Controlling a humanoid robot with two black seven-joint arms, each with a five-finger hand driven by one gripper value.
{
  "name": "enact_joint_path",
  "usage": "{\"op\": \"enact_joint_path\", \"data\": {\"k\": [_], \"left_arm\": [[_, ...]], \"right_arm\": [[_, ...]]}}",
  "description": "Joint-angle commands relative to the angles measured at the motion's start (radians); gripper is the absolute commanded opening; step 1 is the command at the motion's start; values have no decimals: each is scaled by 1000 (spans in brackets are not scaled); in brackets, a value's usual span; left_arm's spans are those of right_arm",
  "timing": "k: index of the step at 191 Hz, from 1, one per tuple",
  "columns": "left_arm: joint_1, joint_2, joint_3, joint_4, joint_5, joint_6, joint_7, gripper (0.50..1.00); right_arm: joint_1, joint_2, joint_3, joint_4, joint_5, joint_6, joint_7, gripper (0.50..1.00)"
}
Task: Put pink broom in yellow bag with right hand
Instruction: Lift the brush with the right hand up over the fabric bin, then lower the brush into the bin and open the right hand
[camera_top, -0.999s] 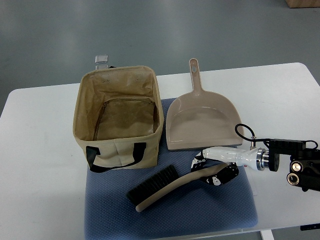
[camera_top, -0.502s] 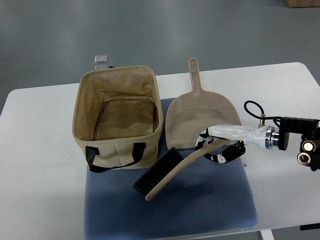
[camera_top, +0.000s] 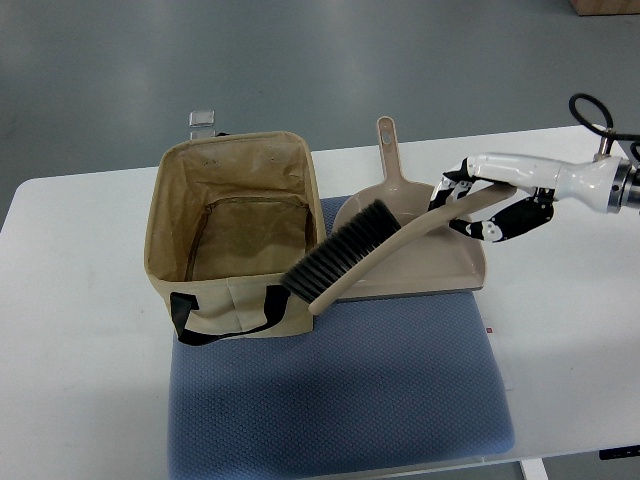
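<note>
The right hand (camera_top: 490, 205) has its fingers wrapped tight around the broom (camera_top: 385, 250) handle, holding it in the air with the bristles angled down near the bag (camera_top: 235, 235) rim at the counter's (camera_top: 80, 350) left side, probably to drop it in bristles first.

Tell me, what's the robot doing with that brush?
The robot's right hand holds the broom by its handle, up in the air over the dustpan. The bristle end points toward the open bag but is not inside it yet. The bag stands on a blue mat on the white table.
</note>
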Motion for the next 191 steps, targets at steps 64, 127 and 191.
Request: {"op": "enact_joint_path", "data": {"k": [64, 127, 191], "left_arm": [[0, 0, 1, -19, 1, 0, 0, 1000], [-17, 0, 1, -25, 1, 0, 0, 1000], [-23, 0, 1, -66, 1, 0, 0, 1000]], "right_arm": [[249, 251, 36, -198, 91, 66, -128, 500], [411, 650, -209, -581, 14, 52, -131, 500], [408, 808, -300, -735, -124, 41, -132, 500]]}}
